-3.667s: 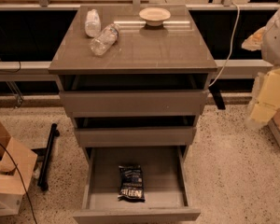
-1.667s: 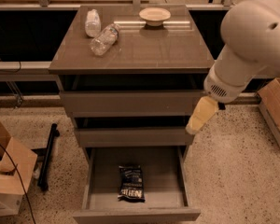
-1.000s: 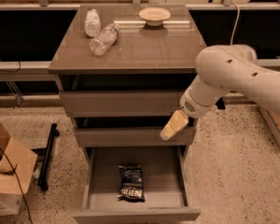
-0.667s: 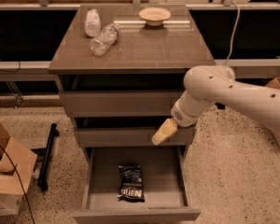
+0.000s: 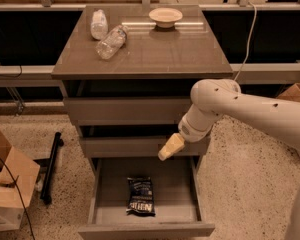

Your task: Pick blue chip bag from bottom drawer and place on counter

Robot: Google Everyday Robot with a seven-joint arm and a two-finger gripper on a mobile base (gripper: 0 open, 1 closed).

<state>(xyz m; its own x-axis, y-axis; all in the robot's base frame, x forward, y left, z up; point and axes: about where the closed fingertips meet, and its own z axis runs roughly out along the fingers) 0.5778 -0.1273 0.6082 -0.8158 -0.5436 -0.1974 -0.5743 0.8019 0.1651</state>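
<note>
The blue chip bag (image 5: 141, 196) lies flat on the floor of the bottom drawer (image 5: 146, 229), which is pulled out. The bag's white lettering is at its near end. My gripper (image 5: 170, 147), a cream-coloured tip on the white arm coming in from the right, hangs in front of the middle drawer's front. It is above the back right of the bottom drawer, up and to the right of the bag and apart from it. The counter (image 5: 160, 51) is the glossy top of the cabinet.
Two clear plastic bottles stand and lie at the counter's back left, one upright (image 5: 98, 24) and one on its side (image 5: 111, 42). A shallow bowl (image 5: 165, 16) sits at the back. A cardboard box (image 5: 7, 184) and a black bar (image 5: 51, 166) are on the floor to the left.
My arm has swung in from the right. The gripper has moved left and down, from beside the cabinet to in front of the middle drawer. The bag has not moved.
</note>
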